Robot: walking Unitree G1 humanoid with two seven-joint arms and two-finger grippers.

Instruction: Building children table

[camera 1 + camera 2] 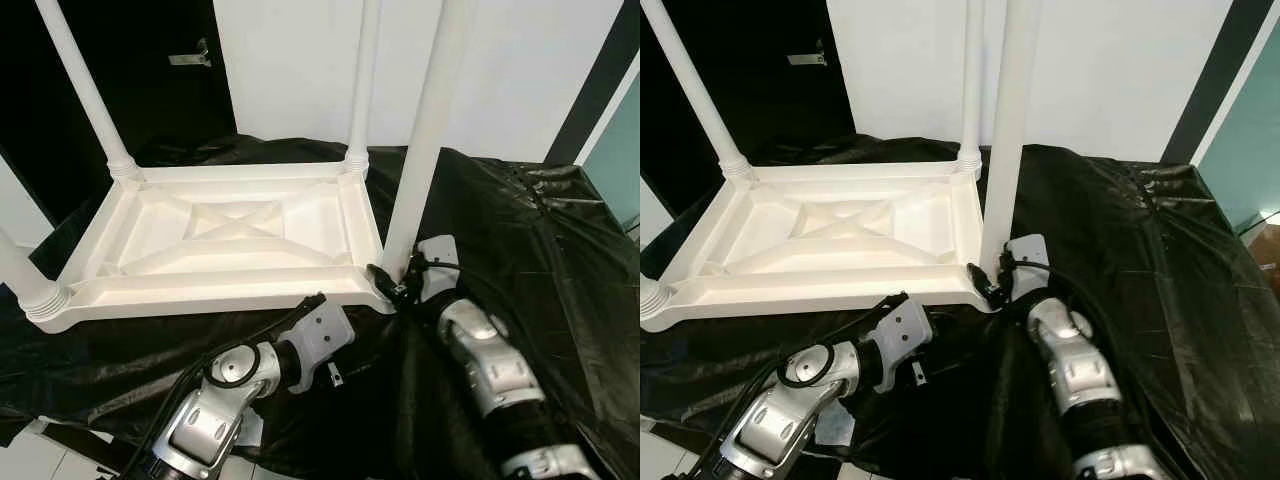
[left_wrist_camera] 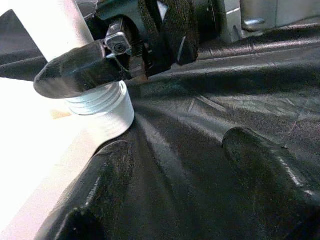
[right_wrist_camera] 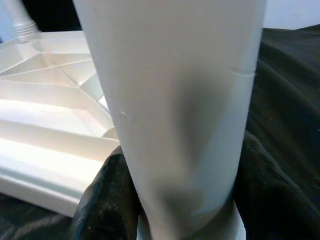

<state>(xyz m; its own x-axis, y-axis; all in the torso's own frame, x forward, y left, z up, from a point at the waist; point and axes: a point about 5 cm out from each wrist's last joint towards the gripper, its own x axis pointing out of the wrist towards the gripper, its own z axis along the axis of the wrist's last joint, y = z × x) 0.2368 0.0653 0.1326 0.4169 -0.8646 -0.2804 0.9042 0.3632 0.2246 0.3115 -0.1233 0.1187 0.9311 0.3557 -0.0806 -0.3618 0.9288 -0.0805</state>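
With the white table top (image 1: 230, 240) lying upside down on the black sheet (image 1: 520, 230) and all four legs standing, we judge the build nearly done: our right gripper (image 1: 397, 283) clamps the near right leg (image 1: 425, 130), our left gripper (image 1: 312, 303) rests spread, empty, just beside it.

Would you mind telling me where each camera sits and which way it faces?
Left eye view: head, facing forward and down at the upturned white table on black sheeting; both silver arms show.
Right eye view: same scene.
Left wrist view: along the left gripper, open, toward the near-right leg base and the right gripper.
Right wrist view: along the right gripper's fingers, clasping that leg.
Shared: the near-right leg.
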